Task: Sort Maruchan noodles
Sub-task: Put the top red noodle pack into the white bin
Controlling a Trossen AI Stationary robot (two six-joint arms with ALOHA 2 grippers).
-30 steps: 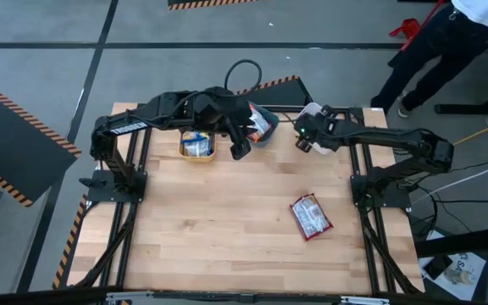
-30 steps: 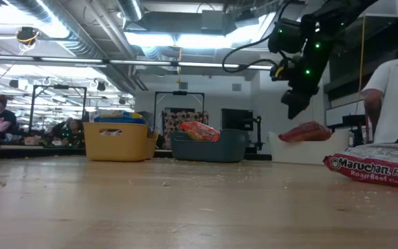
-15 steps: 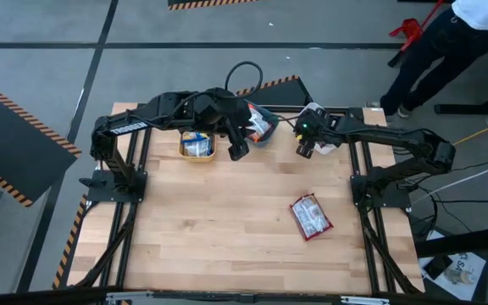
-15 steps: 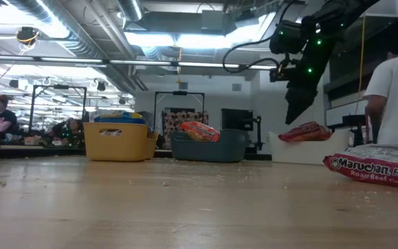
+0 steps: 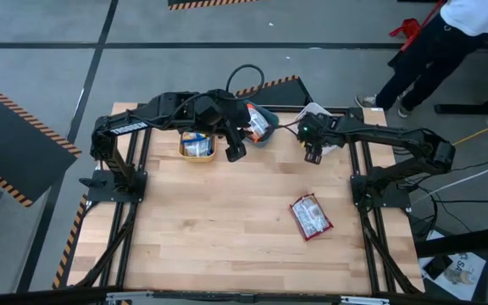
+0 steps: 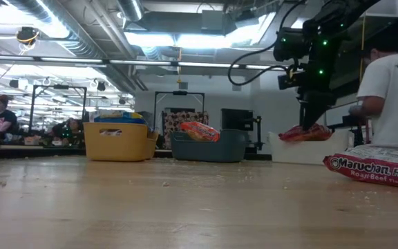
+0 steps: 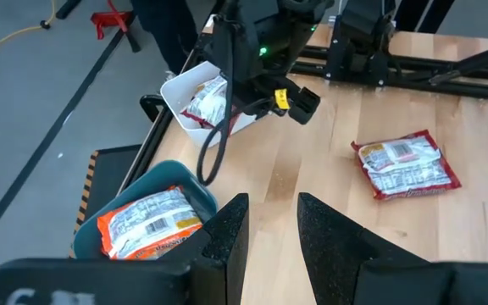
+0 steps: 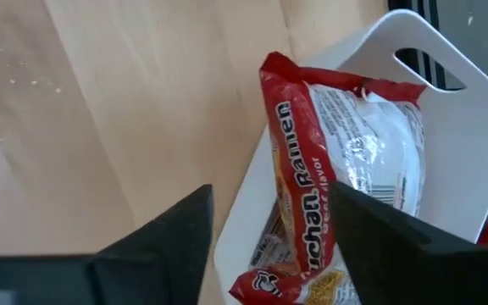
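My right gripper [image 5: 314,155] hangs open, fingers pointing down, over the near rim of the white bin [image 8: 447,110]. In that bin a dark red-and-white Maruchan packet [image 8: 337,169] leans on edge against the wall. Nothing is between the fingers. My left gripper [image 5: 235,151] hovers open and empty between the yellow bin [image 5: 197,146], which holds blue-and-yellow packets, and the teal bin [image 7: 100,212], where an orange packet [image 7: 146,222] lies. Another red packet [image 5: 311,217] lies flat on the table, near right.
The three bins stand in a row along the table's far edge: yellow [image 6: 119,142], teal [image 6: 209,145], white [image 6: 302,149]. A black cable loops behind the teal bin. A person [image 6: 392,97] stands beyond the table's right far corner. Bare wood fills the table's middle and near part.
My right gripper has rolled and tipped from a slant to point steeply down, shifting slightly toward the table's right and near side over the white bin. The red packet in that bin has settled lower. The person beyond the table has shifted.
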